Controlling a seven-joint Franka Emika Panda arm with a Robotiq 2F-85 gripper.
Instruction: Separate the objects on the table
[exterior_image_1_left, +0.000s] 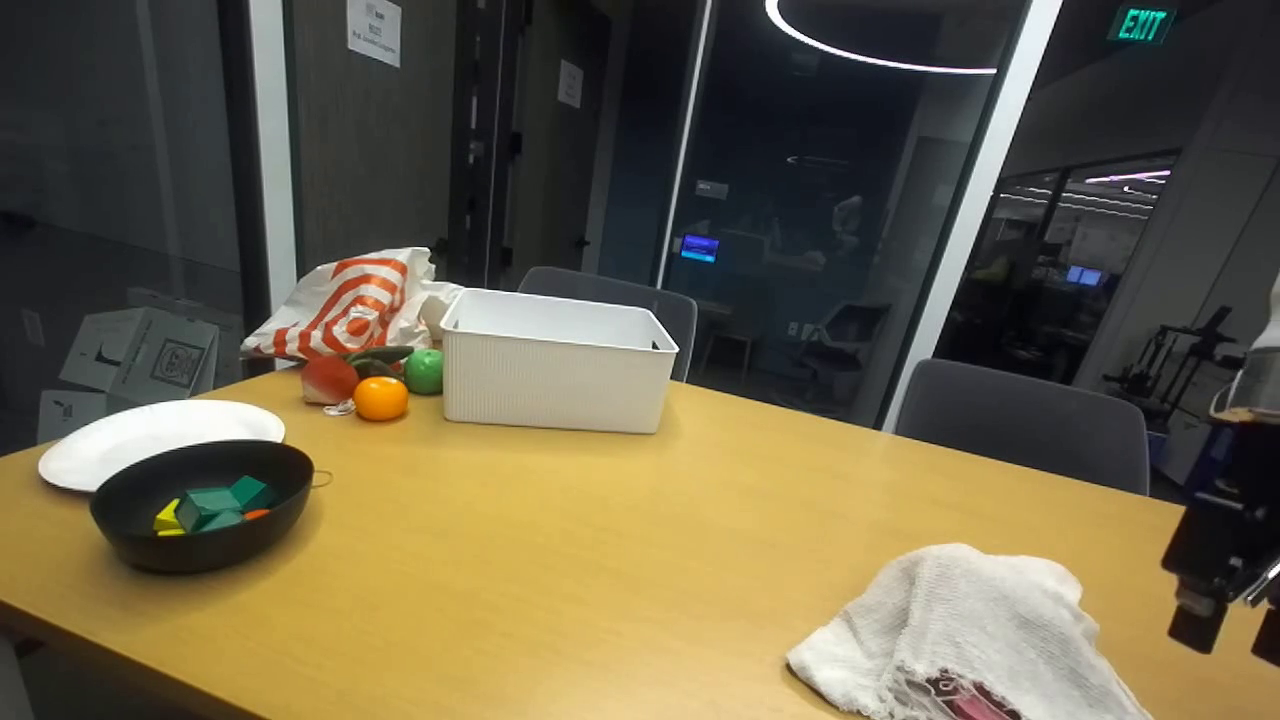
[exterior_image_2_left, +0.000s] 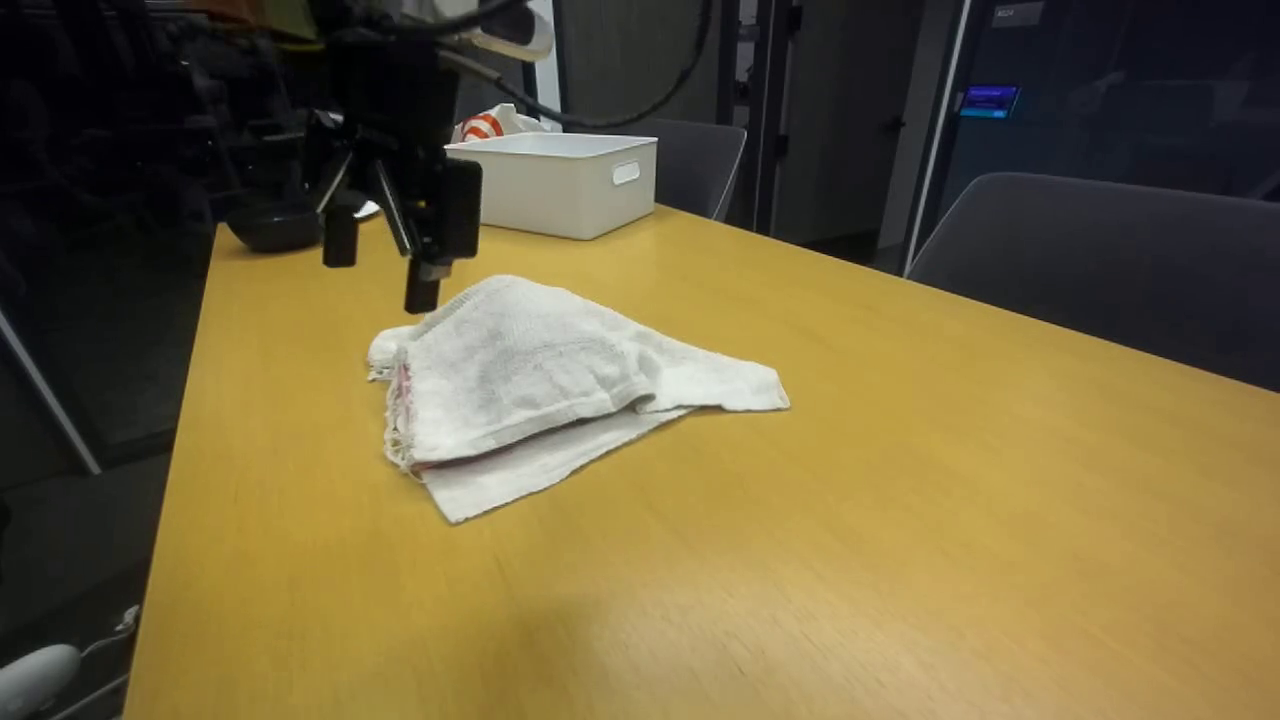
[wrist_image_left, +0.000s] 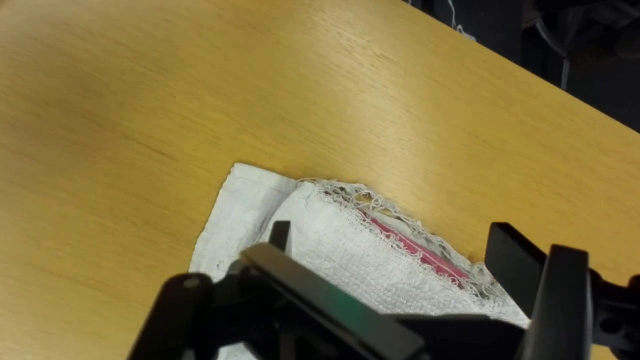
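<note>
The white cloth (exterior_image_2_left: 530, 360) lies folded over itself on the table (exterior_image_2_left: 850, 560), its middle raised and one edge frayed. Along that frayed edge, between the layers, a pink piece (wrist_image_left: 434, 261) shows as little more than a strip, so I can't fairly say what it is. The gripper (exterior_image_2_left: 381, 268) hangs over the table near the cloth, its fingers (wrist_image_left: 515, 267) standing wide apart; in the wrist view the frayed edge shows between them. Well apart from the cloth, a white bin (exterior_image_1_left: 555, 385) stands upright on the same table, in view in both exterior views. Near it sit a green round piece (exterior_image_1_left: 424, 371) and an orange round piece (exterior_image_1_left: 381, 398), with a white bag (exterior_image_1_left: 350, 305) printed in orange rings behind them. Farther from the bin, a black bowl (exterior_image_1_left: 200, 550) holds green and yellow blocks (exterior_image_1_left: 208, 507), and a white plate (exterior_image_1_left: 150, 425) lies just behind it. Grey chairs (exterior_image_1_left: 1020, 425) stand along the table's side.
</note>
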